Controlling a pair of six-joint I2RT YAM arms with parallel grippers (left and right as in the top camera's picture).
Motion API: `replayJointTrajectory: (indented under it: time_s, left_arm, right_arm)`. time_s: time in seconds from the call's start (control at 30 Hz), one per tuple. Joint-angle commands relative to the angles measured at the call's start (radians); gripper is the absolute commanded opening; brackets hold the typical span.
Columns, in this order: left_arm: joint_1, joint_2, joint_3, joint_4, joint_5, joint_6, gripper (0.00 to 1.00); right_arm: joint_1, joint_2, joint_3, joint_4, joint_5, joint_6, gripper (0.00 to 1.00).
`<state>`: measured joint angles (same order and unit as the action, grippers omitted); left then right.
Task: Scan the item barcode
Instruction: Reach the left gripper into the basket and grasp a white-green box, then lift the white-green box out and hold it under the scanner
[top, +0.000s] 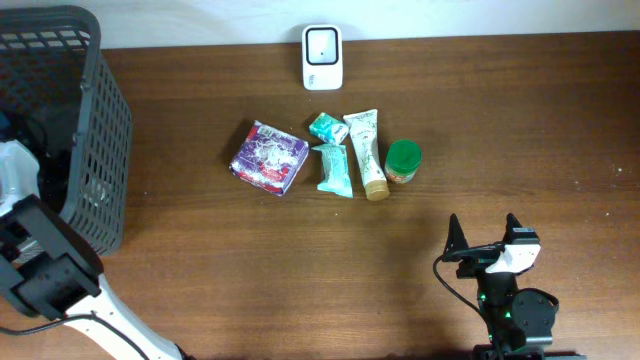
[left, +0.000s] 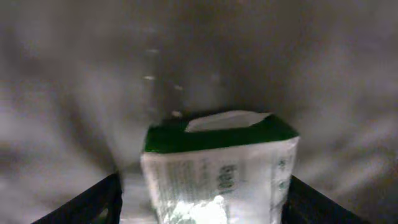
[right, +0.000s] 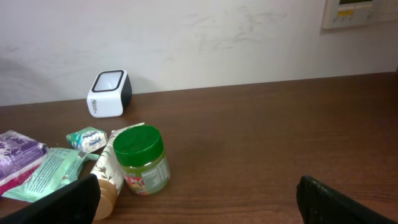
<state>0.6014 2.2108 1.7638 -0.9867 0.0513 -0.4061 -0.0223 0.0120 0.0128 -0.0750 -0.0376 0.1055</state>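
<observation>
**Overhead:** your left arm (top: 45, 275) reaches into the mesh basket (top: 100, 120) at the left end of the surface (top: 200, 270), and its fingers are hidden there. The scanner (top: 322, 57) sits at the far edge, centre. In front of it lie a purple packet (top: 268, 157), small teal packet (top: 325, 127), teal sachet (top: 334, 170), tube (top: 365, 152) and green-lidded jar (top: 403, 162). The right gripper (top: 483, 230) is at the near edge, fingers wide apart, empty.

**Left wrist:** this view sees inside the basket. A white-and-green pack (left: 217, 168) sits between the left gripper (left: 204, 186) fingers (left: 87, 202), one each side. You can't tell whether they're clamped on it or clear. My read is that the step in hand is handling this pack at the basket. Either way, lift straight up past the basket wall before swinging.

**Right wrist:** the low side angle gives you item heights, the jar's label and the scanner's tilted window. No barcode is readable in any view, so find the code face, then present it square to the window.
</observation>
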Motion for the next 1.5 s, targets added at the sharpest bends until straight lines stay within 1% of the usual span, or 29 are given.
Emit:
replayJointTrajectory:
  time_s: [0.0,0.07,0.17,0.2,0.23,0.3,0.37,0.47,0.53,0.6,0.63,0.67,0.77,0.83,0.9,1.0,1.07,1.1,1.2,1.3,1.43,1.47]
  left_arm:
    - [0.008,0.081,-0.033,-0.016,-0.111,0.091,0.75]
    - [0.008,0.081,-0.035,-0.029,-0.171,0.098,0.76]
    - [0.008,0.081,-0.051,-0.031,-0.17,0.097,0.78]
    - [0.008,0.081,-0.055,-0.031,-0.154,0.097,0.79]
    - [0.008,0.081,-0.056,-0.031,-0.107,0.093,0.79]
    - [0.007,0.081,-0.056,-0.031,0.026,0.043,0.78]
    - [0.007,0.081,-0.056,-0.037,0.063,0.032,0.75]
    - [0.008,0.081,-0.06,-0.045,0.058,0.031,0.73]
    - [0.008,0.082,-0.062,-0.047,0.058,0.025,0.62]
    - [0.008,0.082,-0.062,-0.046,0.058,0.025,0.61]
    - [0.008,0.082,-0.062,-0.046,0.058,0.025,0.59]
    - [0.008,0.082,-0.062,-0.046,0.058,0.025,0.54]
    - [0.009,0.082,-0.061,-0.04,0.058,0.025,0.52]
    - [0.011,0.082,-0.055,-0.036,0.058,0.025,0.46]
    - [0.011,0.082,-0.026,-0.048,0.058,0.026,0.47]
    - [0.011,0.082,0.057,-0.096,0.058,0.026,0.46]
    - [0.011,0.082,0.137,-0.138,0.058,0.026,0.4]
    - [0.011,0.082,0.179,-0.16,0.058,0.026,0.34]
    - [0.011,0.082,0.316,-0.219,0.058,0.026,0.36]
    - [0.011,0.082,0.496,-0.271,0.058,0.026,0.38]
    - [0.011,0.081,0.78,-0.344,0.082,0.025,0.38]
    - [0.011,0.079,0.903,-0.365,0.124,0.025,0.37]
  right_arm:
    - [0.008,-0.006,-0.007,-0.004,0.009,0.004,0.99]
    - [0.008,-0.006,-0.007,-0.004,0.008,0.004,0.99]
    - [0.008,-0.006,-0.007,-0.004,0.008,0.004,0.99]
    - [0.008,-0.006,-0.007,-0.004,0.008,0.004,0.99]
    - [0.008,-0.006,-0.007,-0.004,0.008,0.004,0.99]
    - [0.008,-0.006,-0.007,-0.004,0.009,0.004,0.99]
    - [0.008,-0.006,-0.007,-0.004,0.008,0.004,0.99]
    - [0.008,-0.006,-0.007,-0.004,0.009,0.004,0.99]
    - [0.008,-0.006,-0.007,-0.004,0.009,0.004,0.99]
    - [0.008,-0.006,-0.007,-0.004,0.008,0.004,0.99]
    - [0.008,-0.006,-0.007,-0.004,0.009,0.004,0.99]
    - [0.008,-0.006,-0.007,-0.004,0.009,0.004,0.99]
    - [0.008,-0.006,-0.007,-0.004,0.008,0.004,0.99]
    - [0.008,-0.006,-0.007,-0.004,0.009,0.004,0.99]
    - [0.008,-0.006,-0.007,-0.004,0.008,0.004,0.99]
    - [0.008,-0.006,-0.007,-0.004,0.009,0.004,0.99]
    - [0.008,-0.006,-0.007,-0.004,0.009,0.004,0.99]
    - [0.008,-0.006,-0.007,-0.004,0.009,0.004,0.99]
    - [0.008,-0.006,-0.007,-0.004,0.008,0.004,0.99]
    - [0.008,-0.006,-0.007,-0.004,0.009,0.004,0.99]
    - [0.008,-0.007,-0.007,-0.004,0.009,0.004,0.99]
    - [0.008,-0.006,-0.007,-0.004,0.008,0.004,0.99]
